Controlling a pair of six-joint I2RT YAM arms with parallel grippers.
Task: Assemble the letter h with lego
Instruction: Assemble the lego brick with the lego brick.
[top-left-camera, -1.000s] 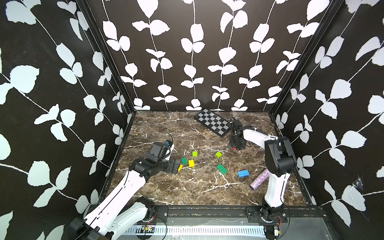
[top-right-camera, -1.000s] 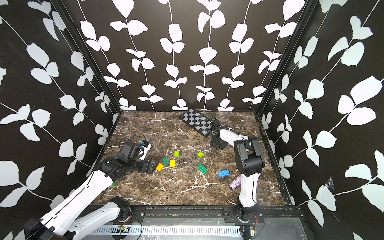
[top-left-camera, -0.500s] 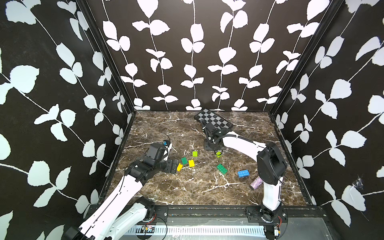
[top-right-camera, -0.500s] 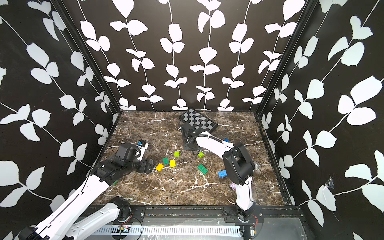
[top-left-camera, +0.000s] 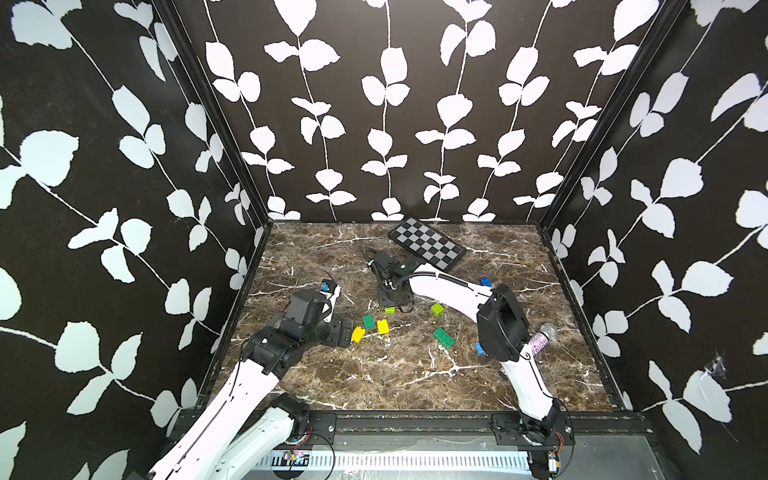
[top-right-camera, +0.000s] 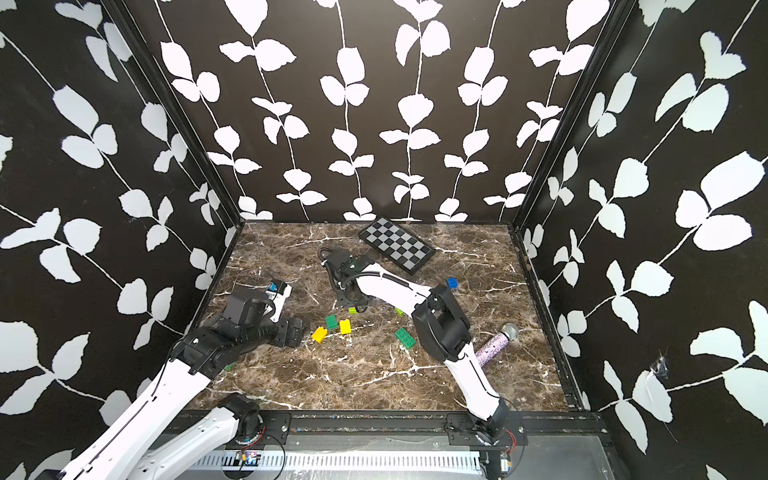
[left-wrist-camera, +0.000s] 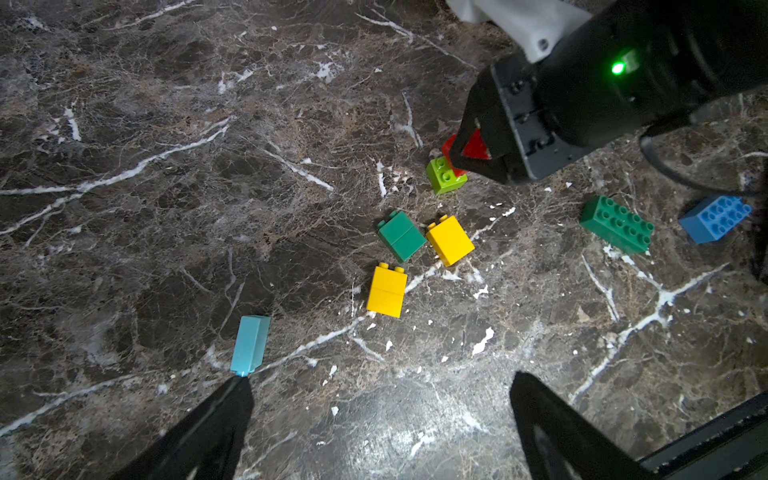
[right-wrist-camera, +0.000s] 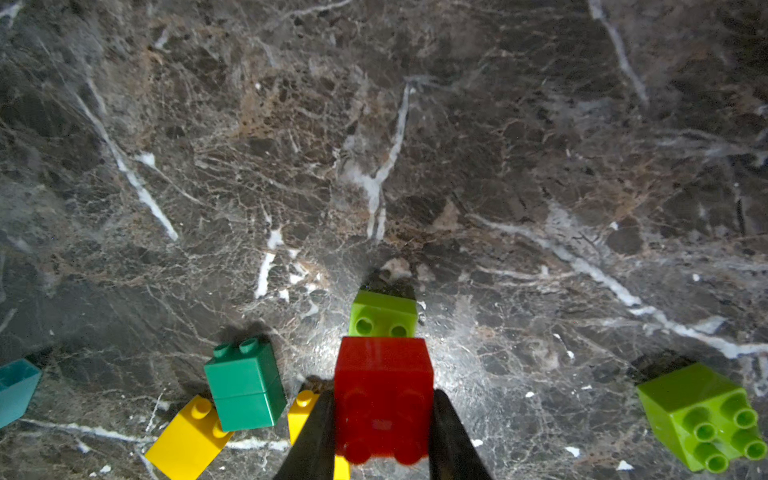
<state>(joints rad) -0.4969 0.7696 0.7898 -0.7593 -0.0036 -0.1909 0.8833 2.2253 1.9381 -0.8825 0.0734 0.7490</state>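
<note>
My right gripper (right-wrist-camera: 384, 397) is shut on a red lego brick (right-wrist-camera: 382, 374) and holds it low over the marble floor, right behind a small lime brick (right-wrist-camera: 382, 316). In the left wrist view the red brick (left-wrist-camera: 473, 145) touches or nearly touches that lime brick (left-wrist-camera: 445, 176). A dark green brick (left-wrist-camera: 401, 236) and two yellow bricks (left-wrist-camera: 451, 241) (left-wrist-camera: 386, 291) lie close by. My left gripper (left-wrist-camera: 380, 384) is open and empty, with a pale blue brick (left-wrist-camera: 249, 345) at one fingertip. In a top view it (top-left-camera: 340, 332) sits left of the yellow bricks.
A long dark green brick (top-left-camera: 444, 338), a second lime brick (top-left-camera: 437, 308) and two blue bricks (top-left-camera: 486, 282) (top-left-camera: 481, 349) lie to the right. The checkered board (top-left-camera: 428, 248) rests at the back. A glittery purple cylinder (top-left-camera: 540, 340) lies by the right arm's base.
My right arm has swung from the back right toward the middle, stopping at the small lime brick. The left arm has barely shifted.
</note>
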